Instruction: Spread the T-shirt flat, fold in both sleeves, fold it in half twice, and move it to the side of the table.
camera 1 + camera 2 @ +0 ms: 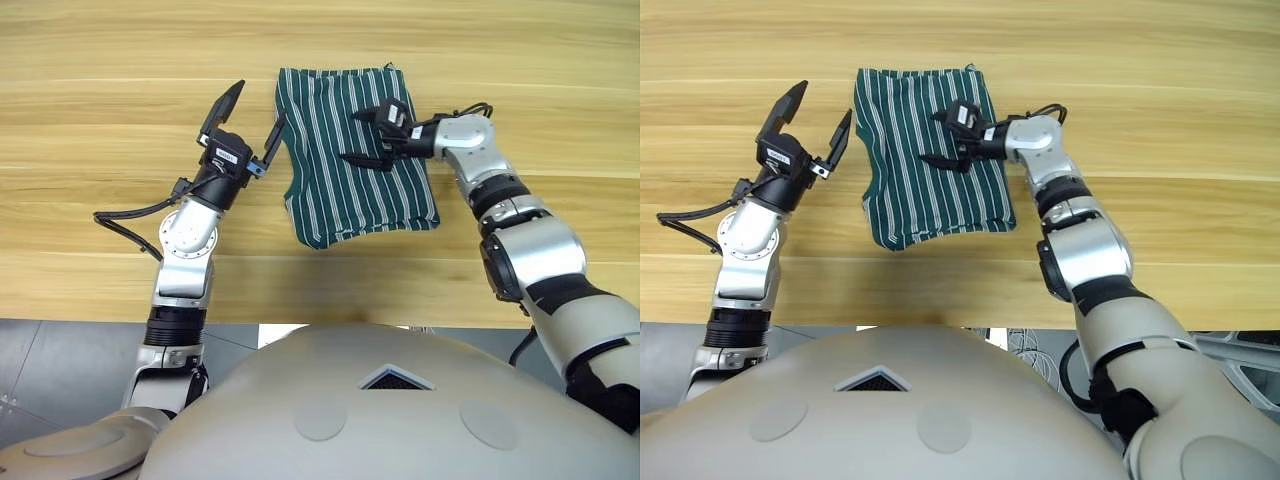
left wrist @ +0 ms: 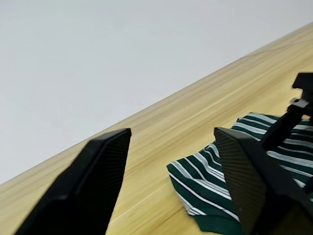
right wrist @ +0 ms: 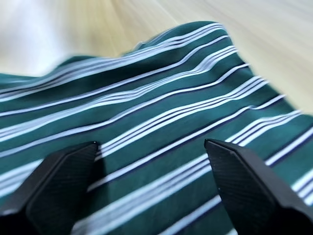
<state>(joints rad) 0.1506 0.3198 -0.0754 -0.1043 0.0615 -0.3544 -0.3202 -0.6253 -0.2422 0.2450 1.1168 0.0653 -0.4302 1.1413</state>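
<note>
one folded striped t-shirt (image 1: 350, 150), beneath the right gripper (image 1: 350, 136) and just beside the left gripper (image 1: 261, 100); two grippers; one wooden table (image 1: 100, 60).

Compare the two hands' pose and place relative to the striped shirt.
The left hand sits over bare table by the left edge of the shirt; the right hand hangs over the shirt itself. The left hand points toward the table's far side; the right hand points sideways, toward the robot's left. Both are open and hold nothing.
</note>
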